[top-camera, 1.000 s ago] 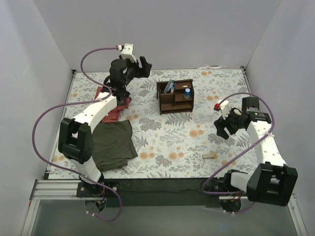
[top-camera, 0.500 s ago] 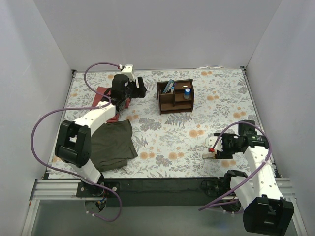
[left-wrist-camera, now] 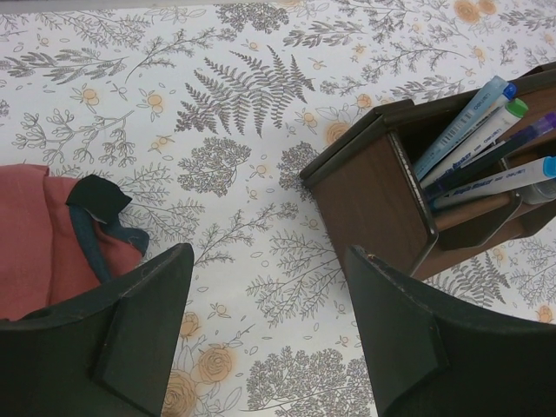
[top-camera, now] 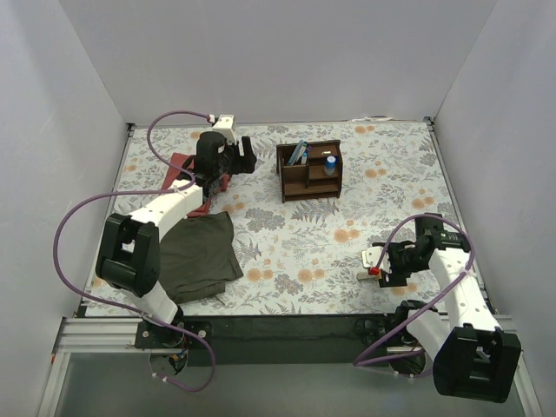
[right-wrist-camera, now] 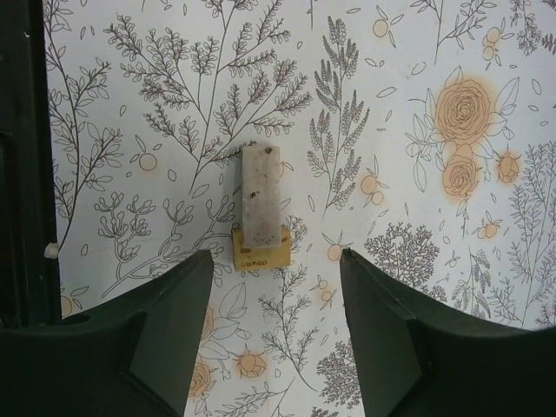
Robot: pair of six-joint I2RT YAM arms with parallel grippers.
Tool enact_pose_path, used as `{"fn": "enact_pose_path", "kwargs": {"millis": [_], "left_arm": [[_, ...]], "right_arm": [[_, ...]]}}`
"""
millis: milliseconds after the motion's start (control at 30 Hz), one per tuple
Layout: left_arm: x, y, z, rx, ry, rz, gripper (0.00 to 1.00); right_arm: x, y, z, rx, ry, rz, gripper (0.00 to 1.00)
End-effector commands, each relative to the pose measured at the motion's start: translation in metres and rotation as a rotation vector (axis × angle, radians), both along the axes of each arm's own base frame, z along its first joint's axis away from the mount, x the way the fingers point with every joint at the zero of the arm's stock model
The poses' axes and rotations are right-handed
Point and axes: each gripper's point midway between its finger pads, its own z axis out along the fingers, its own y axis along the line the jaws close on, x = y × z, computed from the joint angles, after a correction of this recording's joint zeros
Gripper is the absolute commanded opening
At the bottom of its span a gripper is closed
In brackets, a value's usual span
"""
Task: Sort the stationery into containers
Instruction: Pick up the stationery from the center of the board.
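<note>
Right wrist view shows your right gripper (right-wrist-camera: 276, 276) spread wide and empty, hovering over the small beige speckled eraser block (right-wrist-camera: 261, 207), which lies flat on the floral tablecloth (right-wrist-camera: 452, 287) in line with the gap between the fingers. A second ago that arm hung higher, further back; it has since dropped to the block. Your left gripper (left-wrist-camera: 267, 261), also released, has lowered between the red folded cloth (left-wrist-camera: 35, 226) and the dark brown wooden organiser (left-wrist-camera: 373, 191) holding the pens (left-wrist-camera: 473, 130)
</note>
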Motion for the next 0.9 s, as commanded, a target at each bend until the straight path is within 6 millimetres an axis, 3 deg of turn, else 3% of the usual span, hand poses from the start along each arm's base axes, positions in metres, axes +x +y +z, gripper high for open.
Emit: {"fn": "enact_pose_path", "kwargs": {"millis": [0,300,867], "left_arm": [[0.004,0.003,0.003,0.008,-0.016,0.012,0.70],[0.012,0.001,-0.007,0.015,0.009,0.012,0.70],[0.016,-0.005,-0.019,-0.001,0.039,0.002,0.70]], "right_arm": [[-0.010,0.008,-0.003,0.031,0.031,0.052,0.69],[-0.018,0.008,-0.017,0.018,0.082,0.082,0.67],[-0.011,0.004,-0.031,0.000,0.131,0.017,0.59]]}}
